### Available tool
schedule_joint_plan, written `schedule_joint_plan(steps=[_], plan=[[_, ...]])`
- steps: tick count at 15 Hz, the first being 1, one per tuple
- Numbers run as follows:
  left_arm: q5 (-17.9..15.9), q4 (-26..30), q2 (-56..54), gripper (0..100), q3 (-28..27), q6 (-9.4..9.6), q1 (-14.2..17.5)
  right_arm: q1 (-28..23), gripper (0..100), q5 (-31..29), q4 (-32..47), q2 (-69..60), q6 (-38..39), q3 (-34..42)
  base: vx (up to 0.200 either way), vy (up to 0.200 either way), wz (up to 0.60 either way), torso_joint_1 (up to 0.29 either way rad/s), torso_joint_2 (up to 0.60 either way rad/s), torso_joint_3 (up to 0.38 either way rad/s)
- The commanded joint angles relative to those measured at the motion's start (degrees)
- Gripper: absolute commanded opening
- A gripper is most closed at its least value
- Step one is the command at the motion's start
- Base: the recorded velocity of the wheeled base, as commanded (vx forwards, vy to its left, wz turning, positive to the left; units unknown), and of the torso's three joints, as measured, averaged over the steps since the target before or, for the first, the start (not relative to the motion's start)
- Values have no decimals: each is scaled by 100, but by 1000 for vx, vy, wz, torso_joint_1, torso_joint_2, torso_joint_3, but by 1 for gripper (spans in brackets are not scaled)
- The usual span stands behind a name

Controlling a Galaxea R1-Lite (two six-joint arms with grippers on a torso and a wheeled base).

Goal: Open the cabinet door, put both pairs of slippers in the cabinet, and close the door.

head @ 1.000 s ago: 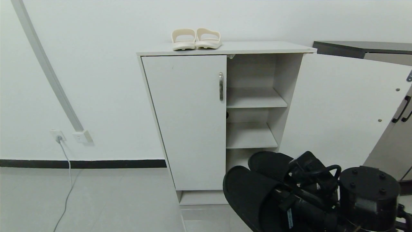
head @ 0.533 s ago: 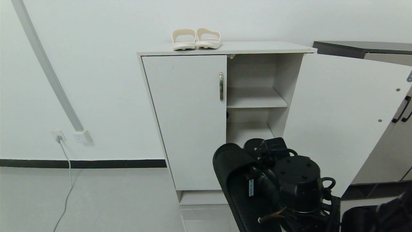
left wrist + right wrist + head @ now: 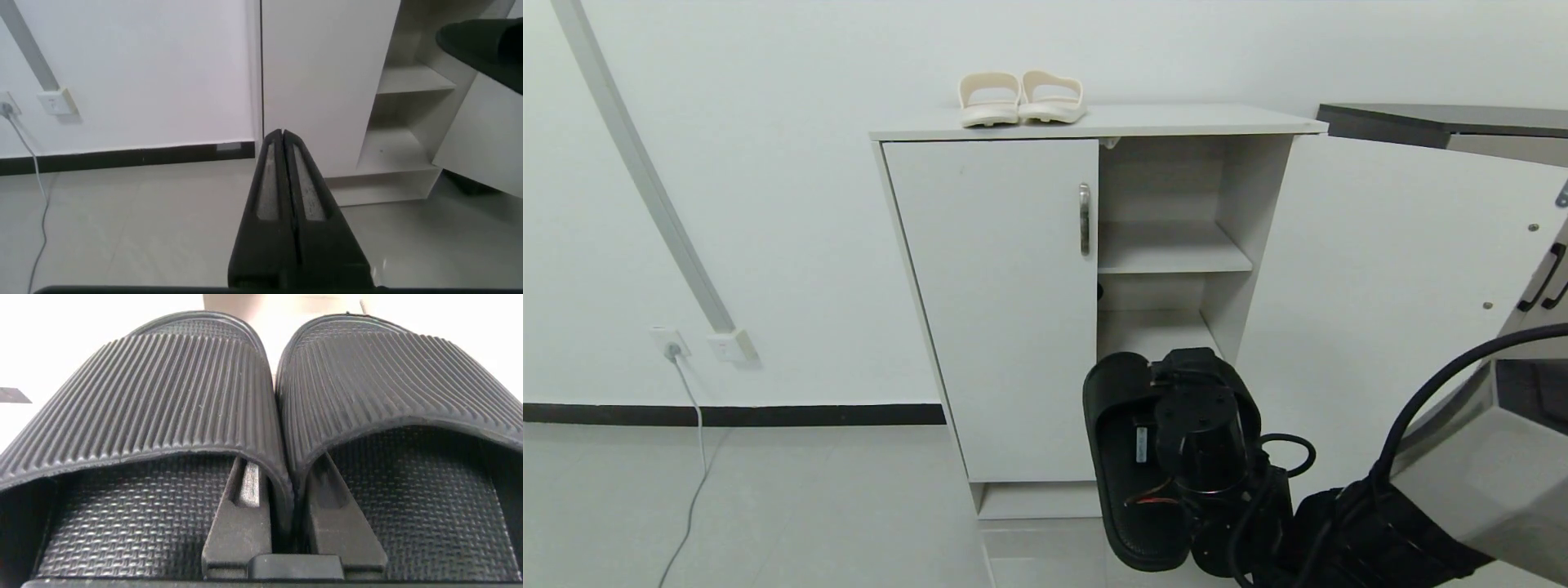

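Observation:
A white cabinet (image 3: 1005, 310) has its left door closed and its right door (image 3: 1380, 286) swung wide open, baring the shelves (image 3: 1168, 249). A cream pair of slippers (image 3: 1021, 98) lies on the cabinet top. My right gripper (image 3: 282, 469) is shut on the black pair of slippers (image 3: 1115, 408), one finger inside each slipper, pinching their inner sides (image 3: 278, 416) together. It holds the pair just in front of the open lower compartment, toes toward the cabinet. My left gripper (image 3: 283, 139) is shut on nothing, low over the floor and facing the cabinet, and the left wrist view catches one black slipper (image 3: 482, 37).
A grey cabinet (image 3: 1462, 122) stands right of the open door. A wall socket (image 3: 670, 345) with a cable hanging to the floor is at the left. The floor (image 3: 809, 506) left of the cabinet is bare tile.
My right arm has carried the black slippers left toward the open compartment and turned them so that they point more directly at the cabinet. The cabinet and the cream slippers have not moved.

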Motion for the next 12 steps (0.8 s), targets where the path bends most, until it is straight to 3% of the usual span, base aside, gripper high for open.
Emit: schedule_joint_plan(steps=[1,8,12], plan=[[1,-1,20,0,2,4,1,0,0,0,-4,74,-1,-18,0,-200,0,-2,2,2],[1,-1,20,0,2,4,1,-44,0,9,-4,188,-1,-44,0,-200,0,1,6,4],[1,-1,11,0,2,-4,1,-88,0,52,-4,733,-45,-536,0,0,0,0,0,0]])
